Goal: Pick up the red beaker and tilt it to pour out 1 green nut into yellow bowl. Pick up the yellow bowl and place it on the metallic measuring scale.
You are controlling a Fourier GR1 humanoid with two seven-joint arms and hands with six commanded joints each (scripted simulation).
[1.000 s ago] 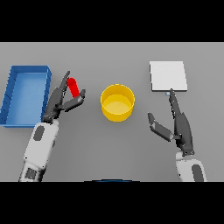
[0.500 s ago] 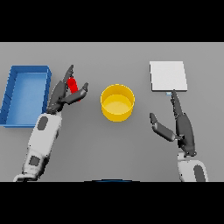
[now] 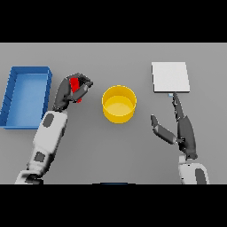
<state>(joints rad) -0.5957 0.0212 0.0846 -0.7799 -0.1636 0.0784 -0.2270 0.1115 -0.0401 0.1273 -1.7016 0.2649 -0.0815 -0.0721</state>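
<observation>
The red beaker [image 3: 75,84] stands left of the yellow bowl [image 3: 119,103], mostly covered by my left hand [image 3: 71,91], whose fingers and thumb curl round it. Only a strip of red shows between the dark fingers. The bowl sits in the middle of the table, apart from both hands. The metallic measuring scale [image 3: 170,76] is a pale square plate at the back right. My right hand [image 3: 181,128] hovers below the scale with fingers straight and thumb spread, holding nothing. No green nut is visible.
A blue open bin [image 3: 26,95] lies at the far left, close beside my left forearm. Grey table surface stretches between the bowl and the scale.
My left hand has moved forward to the beaker and its fingers have closed round it. The right hand has barely shifted.
</observation>
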